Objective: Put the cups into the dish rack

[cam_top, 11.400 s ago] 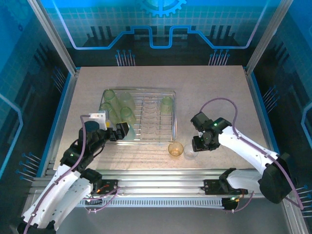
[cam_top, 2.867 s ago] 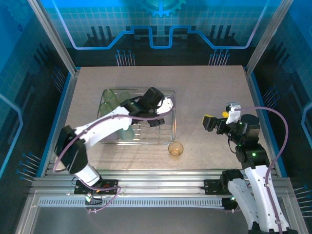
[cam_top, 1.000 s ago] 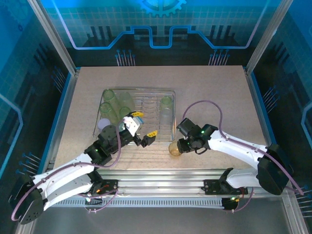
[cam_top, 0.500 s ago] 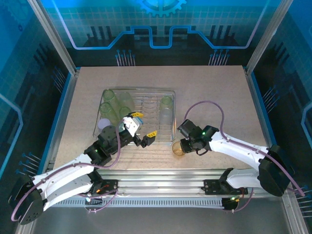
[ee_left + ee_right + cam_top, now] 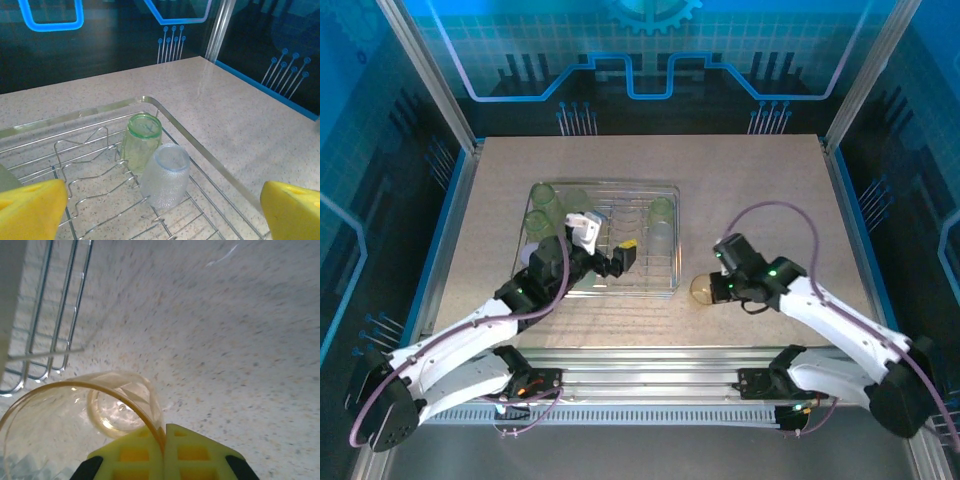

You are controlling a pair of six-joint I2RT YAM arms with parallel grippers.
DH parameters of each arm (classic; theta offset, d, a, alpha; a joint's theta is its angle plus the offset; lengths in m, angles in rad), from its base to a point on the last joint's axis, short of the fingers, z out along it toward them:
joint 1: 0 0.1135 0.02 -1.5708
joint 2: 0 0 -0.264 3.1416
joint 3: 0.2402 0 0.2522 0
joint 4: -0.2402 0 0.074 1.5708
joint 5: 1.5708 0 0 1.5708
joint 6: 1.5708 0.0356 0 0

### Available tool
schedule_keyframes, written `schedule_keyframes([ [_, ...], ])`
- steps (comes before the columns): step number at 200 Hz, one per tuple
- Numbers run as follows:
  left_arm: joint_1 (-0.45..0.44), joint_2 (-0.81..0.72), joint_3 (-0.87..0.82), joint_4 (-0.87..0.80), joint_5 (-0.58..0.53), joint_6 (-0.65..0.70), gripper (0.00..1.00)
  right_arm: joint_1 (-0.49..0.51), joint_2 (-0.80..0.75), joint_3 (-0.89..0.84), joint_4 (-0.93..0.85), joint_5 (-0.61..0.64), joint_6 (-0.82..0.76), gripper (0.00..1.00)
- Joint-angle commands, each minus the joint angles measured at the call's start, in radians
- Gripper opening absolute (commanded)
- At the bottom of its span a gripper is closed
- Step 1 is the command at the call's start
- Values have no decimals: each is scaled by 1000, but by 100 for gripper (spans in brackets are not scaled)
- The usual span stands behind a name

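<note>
The silvery wire dish rack [image 5: 672, 190] holds several cups: green ones at its back left [image 5: 544, 196], a lilac one [image 5: 531, 256] at the left, and a green cup [image 5: 661, 208] and a clear cup [image 5: 662, 238] at the right. My left gripper [image 5: 620, 257] hovers open above the rack's middle; its wrist view shows the green cup [image 5: 141, 140] and the clear cup [image 5: 166, 175] ahead of its yellow fingertips [image 5: 30, 210]. My right gripper [image 5: 710, 290] is shut on the rim of the amber cup [image 5: 700, 289], right of the rack; the cup [image 5: 75, 415] hangs tilted from the gripper [image 5: 164, 432].
The rack's rim wire [image 5: 200, 150] runs diagonally under my left gripper. A corner of the rack [image 5: 45, 330] lies left of the amber cup. Bare speckled tabletop [image 5: 760, 190] spreads to the right and behind. The metal rail [image 5: 640, 365] runs along the near edge.
My right gripper has shut on the amber cup's rim and carried it a little right, tipping it. My left gripper has moved up over the rack, still open.
</note>
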Motion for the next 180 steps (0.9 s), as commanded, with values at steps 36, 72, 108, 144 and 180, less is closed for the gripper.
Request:
schedule_keyframes([
  [36, 16, 78, 128, -56, 374, -126, 99, -298, -250, 47, -21, -198, -176, 0],
  [72, 17, 151, 216, 22, 673, -206, 99, -378, -339, 77, 137, -479, -252, 0],
  [108, 12, 234, 288, 147, 903, -318, 99, -386, -453, 23, 436, -655, -213, 0],
  [144, -7, 251, 296, 209, 938, -354, 99, -388, -502, -30, 656, -752, -151, 0],
  [180, -7, 261, 284, 330, 987, -433, 99, -388, -474, -39, 760, -819, -108, 0],
])
